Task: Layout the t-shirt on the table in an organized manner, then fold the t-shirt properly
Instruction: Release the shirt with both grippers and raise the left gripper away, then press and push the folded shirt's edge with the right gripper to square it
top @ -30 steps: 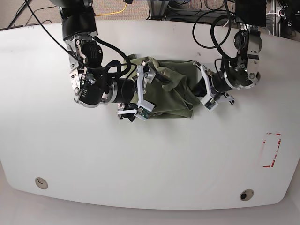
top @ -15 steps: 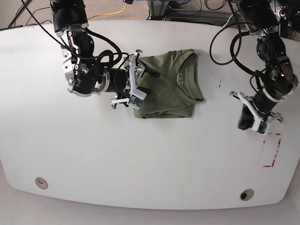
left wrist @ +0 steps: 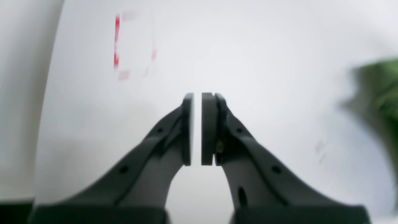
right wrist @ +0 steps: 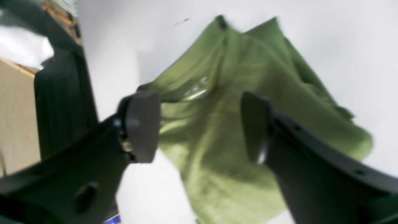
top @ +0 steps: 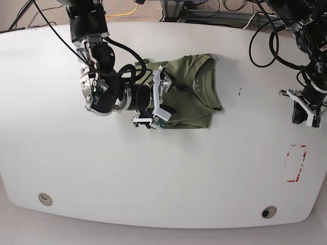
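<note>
The soft olive-green cotton t-shirt (top: 191, 89), folded into a rumpled rectangle, lies at twelve o'clock on the smooth white table (top: 153, 178). The right gripper (right wrist: 199, 124), fingers spread and empty, has pushed over its left edge; the left gripper (left wrist: 197, 127), nearly closed on nothing, has retreated toward three o'clock.

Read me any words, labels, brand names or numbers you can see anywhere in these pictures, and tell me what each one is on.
None can be read.
Pale printed label inside the collar of the olive-green cotton t-shirt: too small and blurred to read.
Red tape rectangle outline on the white smooth table: a marking only, no text.
Small dark marks on the tabletop right of the shirt: too small to tell.
</note>
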Robot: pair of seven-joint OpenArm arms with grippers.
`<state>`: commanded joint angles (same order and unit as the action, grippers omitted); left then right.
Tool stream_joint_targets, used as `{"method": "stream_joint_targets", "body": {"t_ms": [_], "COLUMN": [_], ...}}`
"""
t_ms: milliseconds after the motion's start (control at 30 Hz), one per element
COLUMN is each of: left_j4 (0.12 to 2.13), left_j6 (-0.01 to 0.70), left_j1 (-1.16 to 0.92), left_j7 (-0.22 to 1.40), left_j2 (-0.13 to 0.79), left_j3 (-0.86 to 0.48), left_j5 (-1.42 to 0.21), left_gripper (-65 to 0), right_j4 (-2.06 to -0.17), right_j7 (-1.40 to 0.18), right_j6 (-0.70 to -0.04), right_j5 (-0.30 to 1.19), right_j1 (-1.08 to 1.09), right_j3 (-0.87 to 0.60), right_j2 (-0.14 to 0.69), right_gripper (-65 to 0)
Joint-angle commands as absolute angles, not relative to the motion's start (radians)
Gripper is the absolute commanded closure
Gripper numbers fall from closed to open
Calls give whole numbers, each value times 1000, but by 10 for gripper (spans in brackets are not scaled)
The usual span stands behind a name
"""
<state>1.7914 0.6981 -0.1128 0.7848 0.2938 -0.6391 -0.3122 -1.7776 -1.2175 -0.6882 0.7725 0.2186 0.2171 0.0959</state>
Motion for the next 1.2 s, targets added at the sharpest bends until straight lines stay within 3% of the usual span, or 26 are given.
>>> {"method": "stream_joint_targets", "body": {"t_ms": [100, 267, 600, 1000, 1100, 1200], "left_j4": [1793, 1794, 1794, 1794, 1794, 1794], "left_j6": [698, 698, 698, 698, 698, 698], "left_j1": [-151, -191, -225, -236, -236, -236], "left_j7": [785, 785, 785, 785, 785, 785], "left_j2": [297, 298, 295, 288, 274, 272], "left_j3": [-641, -641, -642, -642, -642, -642], "left_j5": [-314, -314, -314, -314, -312, -312], "left_gripper": [-26, -25, -25, -24, -24, -24], "right_j4": [-1712, -1566, -1260, -1155, -1155, -1155], "right_j7": [-1191, -1153, -974, -906, -906, -906], "right_j6": [-688, -691, -691, -694, -694, -694], "right_j5": [773, 773, 773, 773, 773, 773], "right_j1": [265, 355, 467, 461, 461, 461], "right_j3": [217, 232, 407, 498, 498, 498], "right_j2": [71, 42, 41, 64, 65, 74], "right_gripper": [-556, -555, -555, -552, -518, -430]}}
